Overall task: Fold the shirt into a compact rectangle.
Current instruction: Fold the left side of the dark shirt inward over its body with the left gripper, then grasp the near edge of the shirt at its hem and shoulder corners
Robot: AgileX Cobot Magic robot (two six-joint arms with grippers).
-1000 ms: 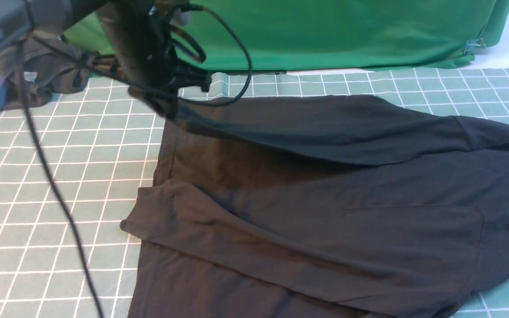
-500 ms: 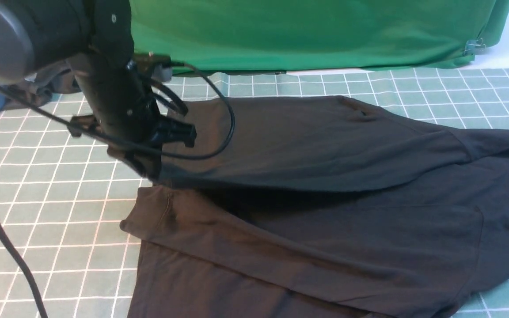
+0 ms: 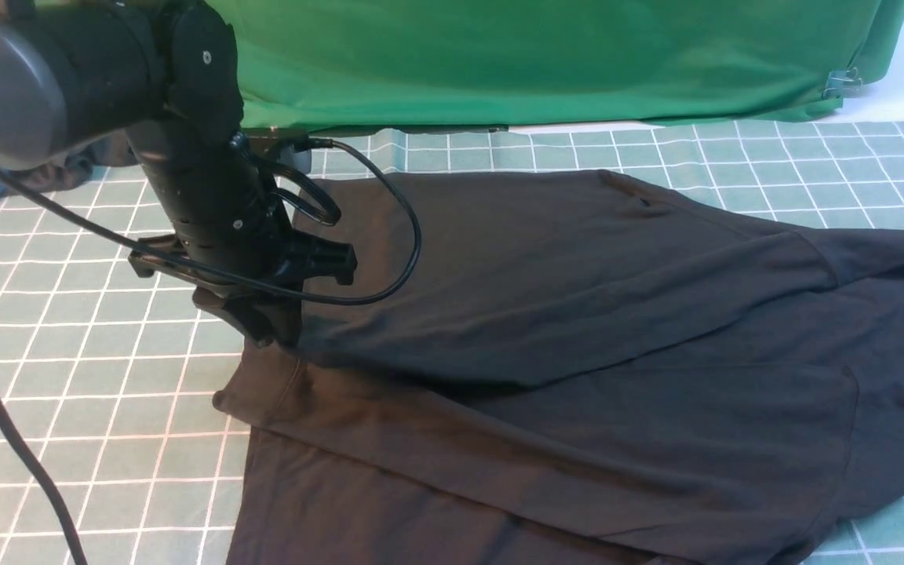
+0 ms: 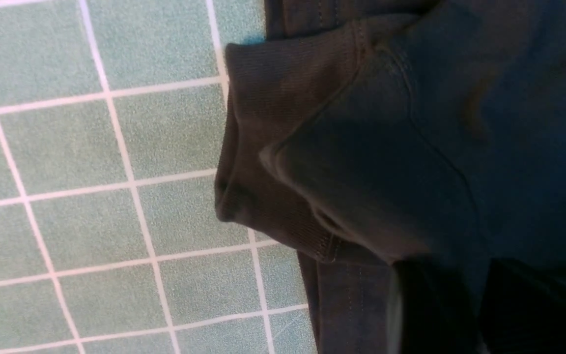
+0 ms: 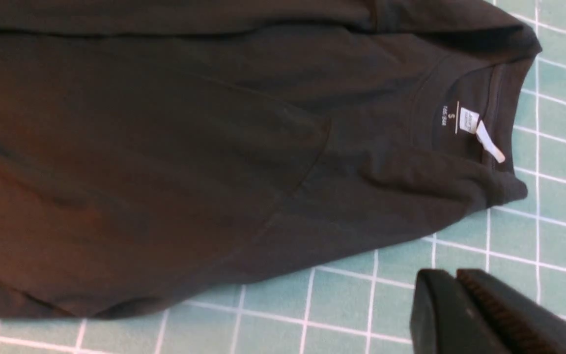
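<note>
The green gridded counter point(image 3: 107, 392) shows open squares left of and beyond the black shirt point(image 3: 577, 314), which covers its middle and right, its far side folded over toward the near one. The left tool point(image 3: 271, 333) sits at the fold's left corner, its grip impossible to judge. The right tool point(image 5: 447, 275), clenched on nothing, hangs over counter just off the shirt's shoulder edge.

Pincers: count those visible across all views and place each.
2. The left pincer is at the shirt's folded-over corner. The right pincer, seen only in its wrist view, is shut over the mat near the collar.
</note>
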